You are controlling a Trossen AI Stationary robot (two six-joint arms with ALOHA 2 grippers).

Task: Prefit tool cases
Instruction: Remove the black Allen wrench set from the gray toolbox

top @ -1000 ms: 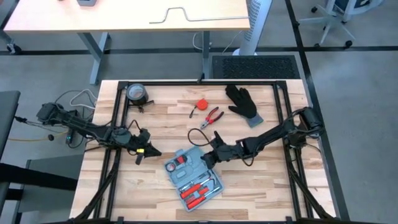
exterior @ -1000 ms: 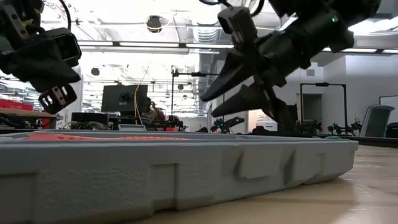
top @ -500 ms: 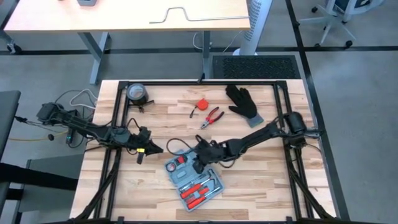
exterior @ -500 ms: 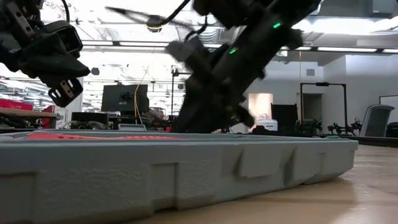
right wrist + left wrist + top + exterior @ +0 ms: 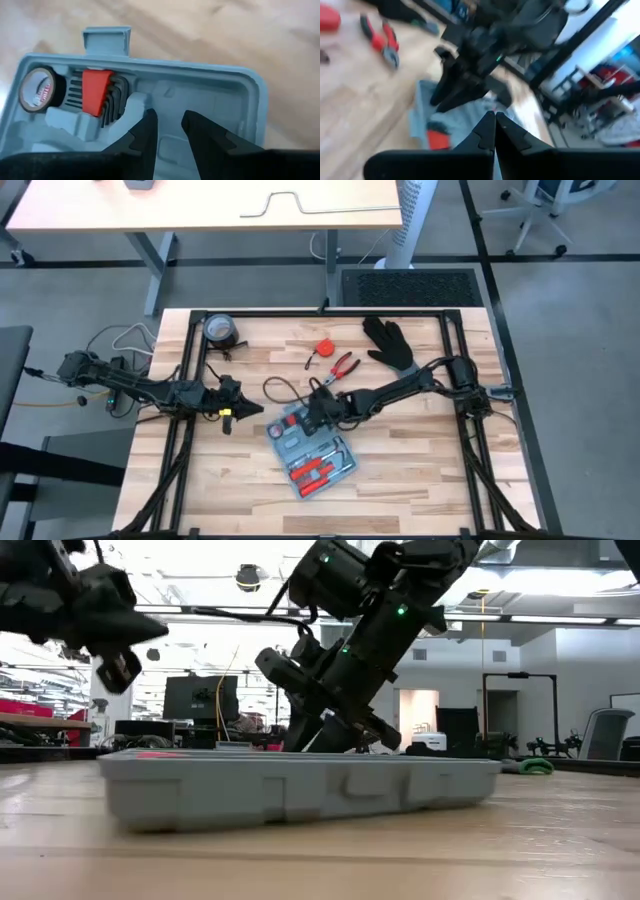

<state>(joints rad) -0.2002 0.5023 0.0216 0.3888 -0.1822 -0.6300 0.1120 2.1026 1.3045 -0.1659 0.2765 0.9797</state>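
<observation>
Light-blue tool case (image 5: 313, 451) lying open and flat on the wooden tabletop (image 5: 420, 470), roughly mid-table, tilted diagonally. Inside: red-handled tools (image 5: 312, 471), a red holder of hex keys (image 5: 98, 93) and a small tape roll (image 5: 36, 89) near the handle tab (image 5: 107, 39). Right tool (image 5: 318, 416) down at the case's far end, fingers (image 5: 145, 131) narrowly apart above an empty moulded slot, gripping nothing. Left tool (image 5: 240, 411) hanging above the tabletop well to the case's left, fingers (image 5: 482, 134) pressed together, empty. Red pliers (image 5: 343, 366), black glove (image 5: 391, 344) and a red tape measure (image 5: 324, 348) farther back.
</observation>
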